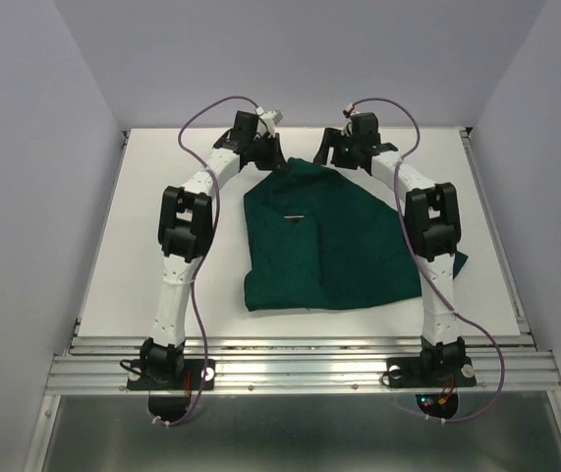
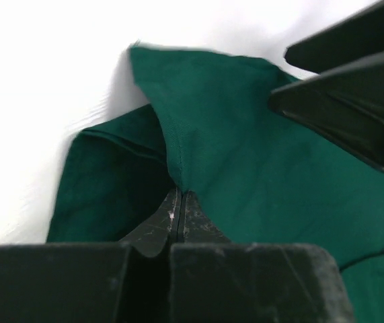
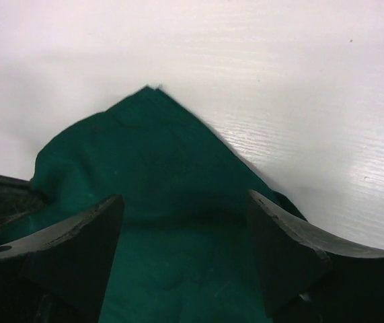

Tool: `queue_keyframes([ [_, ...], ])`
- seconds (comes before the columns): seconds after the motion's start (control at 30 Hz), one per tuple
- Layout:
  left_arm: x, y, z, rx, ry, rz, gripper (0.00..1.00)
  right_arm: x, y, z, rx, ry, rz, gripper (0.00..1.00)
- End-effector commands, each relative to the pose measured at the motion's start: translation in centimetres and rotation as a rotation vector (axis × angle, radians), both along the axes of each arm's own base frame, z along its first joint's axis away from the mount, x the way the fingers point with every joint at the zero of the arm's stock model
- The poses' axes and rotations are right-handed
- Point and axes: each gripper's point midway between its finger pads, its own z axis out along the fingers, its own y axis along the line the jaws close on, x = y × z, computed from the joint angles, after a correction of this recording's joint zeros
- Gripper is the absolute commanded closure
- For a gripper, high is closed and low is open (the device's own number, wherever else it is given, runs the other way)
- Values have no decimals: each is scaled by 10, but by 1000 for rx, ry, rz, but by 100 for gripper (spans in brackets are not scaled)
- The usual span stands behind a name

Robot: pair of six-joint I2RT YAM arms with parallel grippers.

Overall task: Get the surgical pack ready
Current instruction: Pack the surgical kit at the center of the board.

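matte dark green drape (image 1: 329, 236) lies rumpled on the smooth white table (image 1: 157, 187). at its 12 o'clock edge, left gripper (image 2: 180, 195) pinches a raised fold, jaws together; right gripper (image 3: 183, 202) stands apart astride a pointed corner, perhaps touching it.

Thing: drape (image 1: 329, 246), a big dark green cloth, soft and wrinkly.
Place: middle of the white counter (image 1: 142, 226), lying low and folded over itself.
Far corner: comes to a point near the counter's far edge.
Fold: pinched in the closed left end effector (image 2: 180, 192).
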Motion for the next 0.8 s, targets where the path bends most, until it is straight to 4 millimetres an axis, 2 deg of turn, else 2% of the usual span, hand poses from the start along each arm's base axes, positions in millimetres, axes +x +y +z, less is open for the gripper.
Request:
queue_keyframes([
  [0.0,-31,-25,99,-92,-184,-162,100,7,-11,77,53,-145,-20,20],
  [0.1,-50,-28,99,-93,-173,-206,100,2,-11,99,60,-178,-10,19],
  [0.17,-60,-29,104,-84,-188,-228,100,-1,-18,100,61,-174,-14,18],
  [0.2,-65,-27,96,-73,-170,-230,100,-5,-17,108,69,-181,-7,18],
  [0.23,-68,-26,95,-69,-165,-230,100,-6,-22,108,74,-175,-18,18],
  [0.3,-77,-21,87,-51,-143,-230,100,-11,-20,107,86,-163,-6,18],
  [0.37,-83,-16,82,-29,-129,-223,100,-13,-25,100,90,-138,-9,18],
  [0.53,-108,-9,63,16,-85,-240,100,-21,-12,89,130,-68,69,18],
  [0.57,-113,-9,59,23,-73,-245,100,-23,-10,79,131,-39,72,18],
  [0.77,-135,-11,54,50,-57,-255,100,-32,-11,51,123,42,78,18],
])
